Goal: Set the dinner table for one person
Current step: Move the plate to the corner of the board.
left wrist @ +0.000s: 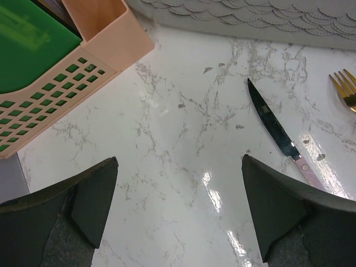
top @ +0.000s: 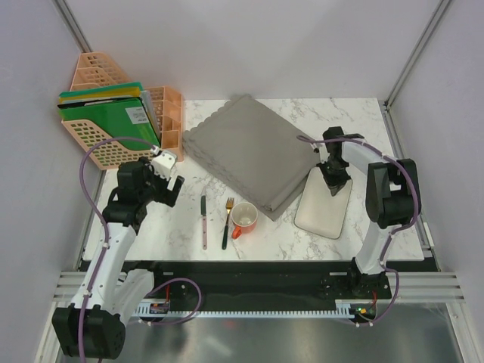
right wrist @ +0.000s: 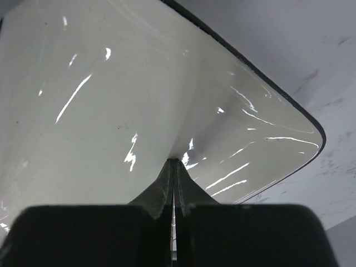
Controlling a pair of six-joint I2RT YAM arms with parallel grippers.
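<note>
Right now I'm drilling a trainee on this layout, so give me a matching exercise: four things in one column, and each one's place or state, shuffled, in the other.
Things:
1 knife
2 orange mug
3 white plate
4 left hand

Places or states:
A open above the bare dinner table
B just right of the fork
C at the grey placemat's right side
D just left of the fork

Pairs: 1-D, 2-B, 3-C, 4-A.
</note>
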